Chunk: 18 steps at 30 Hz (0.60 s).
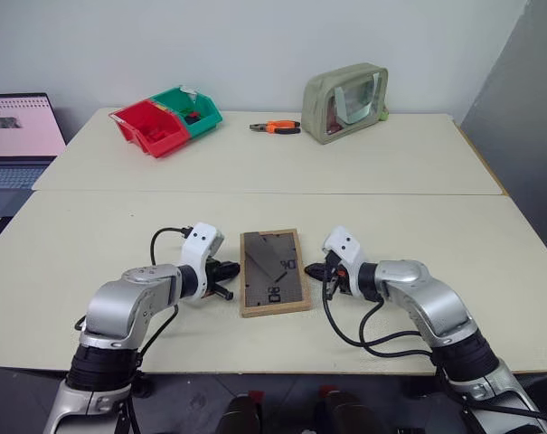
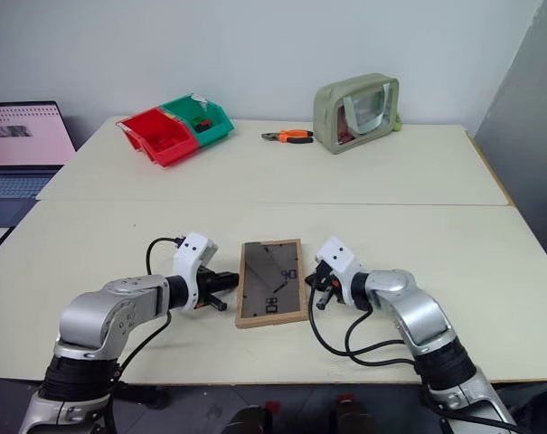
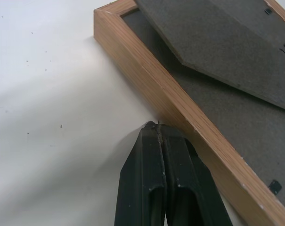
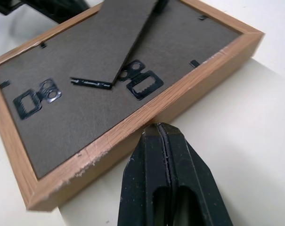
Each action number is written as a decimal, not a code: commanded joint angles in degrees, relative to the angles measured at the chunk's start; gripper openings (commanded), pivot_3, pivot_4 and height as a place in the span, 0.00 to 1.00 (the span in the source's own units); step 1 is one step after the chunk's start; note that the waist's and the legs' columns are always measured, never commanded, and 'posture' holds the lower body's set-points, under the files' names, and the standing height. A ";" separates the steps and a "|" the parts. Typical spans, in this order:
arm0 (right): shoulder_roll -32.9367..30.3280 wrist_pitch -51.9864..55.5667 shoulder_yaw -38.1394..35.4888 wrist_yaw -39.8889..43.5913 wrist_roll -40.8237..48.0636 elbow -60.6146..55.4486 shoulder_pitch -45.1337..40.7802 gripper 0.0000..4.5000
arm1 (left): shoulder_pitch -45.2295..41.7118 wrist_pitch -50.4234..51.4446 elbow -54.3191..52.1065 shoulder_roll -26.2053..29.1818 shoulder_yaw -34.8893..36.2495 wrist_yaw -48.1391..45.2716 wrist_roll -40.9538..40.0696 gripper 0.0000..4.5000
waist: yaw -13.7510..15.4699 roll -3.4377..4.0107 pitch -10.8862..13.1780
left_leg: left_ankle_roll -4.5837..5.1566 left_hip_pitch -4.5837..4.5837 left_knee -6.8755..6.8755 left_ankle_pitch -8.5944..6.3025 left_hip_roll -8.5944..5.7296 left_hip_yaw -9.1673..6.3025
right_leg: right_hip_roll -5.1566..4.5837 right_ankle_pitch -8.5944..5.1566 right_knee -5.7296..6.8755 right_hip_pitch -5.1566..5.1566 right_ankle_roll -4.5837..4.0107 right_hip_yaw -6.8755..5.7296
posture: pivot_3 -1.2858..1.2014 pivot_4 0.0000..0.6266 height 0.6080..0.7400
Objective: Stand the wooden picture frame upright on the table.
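the wooden picture frame [image 1: 275, 271] lies flat, face down, on the near half of the table [image 1: 454, 226], dark grey back panel up (stand flap and metal hangers showing). left gripper [image 1: 226, 279] sits at its left long edge, jaws closed on nothing, tips at the wood. right gripper [image 1: 315, 270] sits at the right long edge, jaws likewise closed and empty, tips just at the wood. far half of the table, well apart: red bin [image 1: 150, 128] and green bin [image 1: 191, 109] side by side, orange-handled pliers [image 1: 277, 127], olive pouch [image 1: 345, 102]. laptop [image 1: 18, 137] off the left end.
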 commanded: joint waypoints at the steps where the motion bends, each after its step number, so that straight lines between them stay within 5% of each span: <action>1: 0.62 -0.06 1.05 1.14 1.65 -2.78 -0.01 0.00 | -0.37 -0.75 1.26 0.20 -1.84 0.35 0.86 0.00 | 0.00 0.00 0.00 | 0.00 0.00 0.00 0.00 0.00 0.00 | 0.00 0.00 0.00 0.00 0.00 0.00 | 0.52 0.24 1.00; 10: 1.34 -0.86 1.07 -0.66 0.09 -2.15 -0.18 0.00 | -1.71 -2.42 3.41 0.53 -2.76 0.30 1.47 0.00 | 0.01 0.01 -0.01 | 0.00 0.00 0.00 0.00 0.00 -0.01 | 0.00 -0.01 0.00 0.00 0.02 -0.01 | 0.52 0.24 1.00; 18: -1.90 -5.45 -1.89 -4.35 -3.65 0.67 0.24 0.00 | 3.85 -5.40 -0.30 8.47 -0.52 -4.99 0.16 0.00 | -0.56 0.01 0.00 | -0.01 -0.01 -0.04 0.00 0.06 0.04 | -0.01 -0.01 -0.07 -0.03 0.00 0.04 | 0.52 0.24 1.00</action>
